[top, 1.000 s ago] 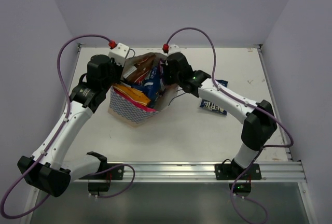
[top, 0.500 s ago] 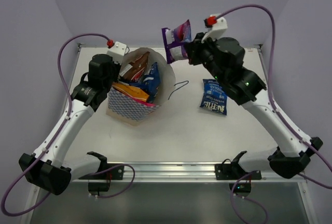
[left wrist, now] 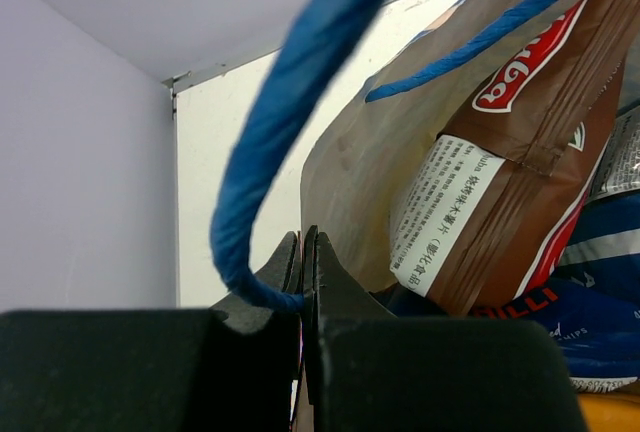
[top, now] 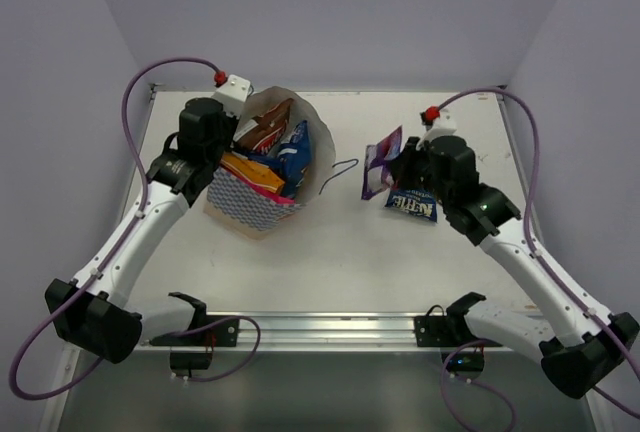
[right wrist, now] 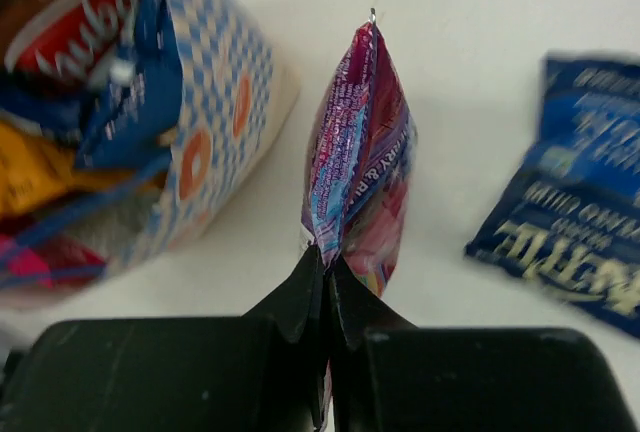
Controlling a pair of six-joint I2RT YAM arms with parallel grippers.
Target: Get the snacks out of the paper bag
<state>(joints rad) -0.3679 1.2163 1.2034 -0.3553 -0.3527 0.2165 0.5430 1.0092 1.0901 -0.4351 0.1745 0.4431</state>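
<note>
The checked paper bag (top: 245, 207) stands open at the left of the table and holds several snacks: brown-and-cream (top: 265, 132), blue (top: 296, 152), orange (top: 250, 172) and pink-red (top: 272, 190). My left gripper (top: 222, 144) is shut on the bag's left rim beside its blue cord handle (left wrist: 270, 142); the brown packet (left wrist: 500, 152) shows close by. My right gripper (right wrist: 327, 262) is shut on the small purple packet (right wrist: 360, 142), which is right of the bag in the top view (top: 382, 162). A blue-white packet (top: 411, 202) lies flat on the table just right of it.
The bag's other cord handle (top: 340, 170) sticks out in the air between the bag and the purple packet. Walls close the table at the back and both sides. A metal rail (top: 380, 327) runs along the near edge.
My right gripper lifted the purple packet out of the bag, swung it high to the right, then brought it partway down, still well above the table. My left gripper kept its hold on the bag.
</note>
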